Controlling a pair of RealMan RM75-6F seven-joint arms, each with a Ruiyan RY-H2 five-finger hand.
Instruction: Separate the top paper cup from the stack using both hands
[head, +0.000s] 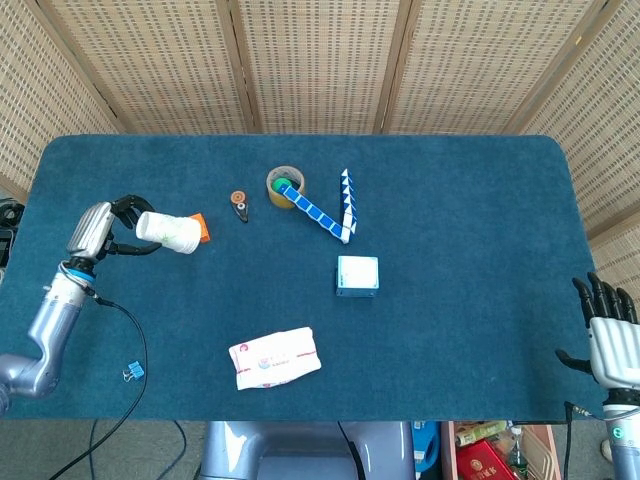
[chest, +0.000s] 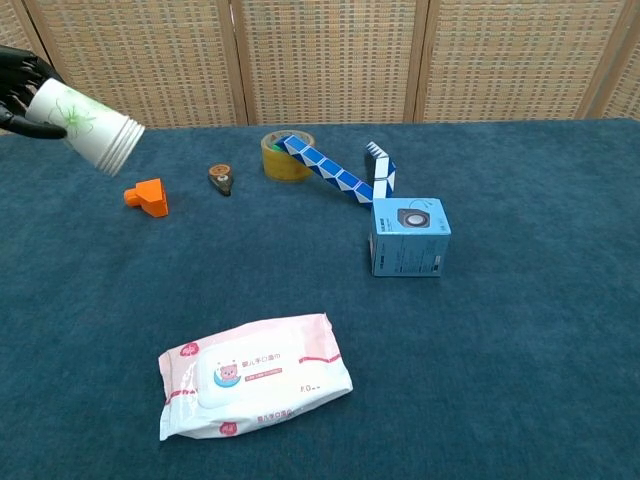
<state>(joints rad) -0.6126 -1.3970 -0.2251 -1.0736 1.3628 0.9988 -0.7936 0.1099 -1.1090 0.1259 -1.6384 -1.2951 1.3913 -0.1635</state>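
My left hand (head: 112, 222) (chest: 22, 88) grips a stack of white paper cups (head: 169, 232) (chest: 86, 123) with a green leaf print. The stack is lifted off the table and tilted, its rims pointing right and down. It hangs above the orange block (chest: 147, 195) at the table's left side. My right hand (head: 606, 338) hangs off the table's right edge in the head view, fingers apart and holding nothing. The chest view does not show the right hand.
A tape roll (head: 285, 186), a blue-and-white folding snake (head: 325, 212) and a small round brown object (head: 239, 203) lie at the back. A blue box (head: 357, 275) stands mid-table. A wipes pack (head: 275, 357) lies near the front edge.
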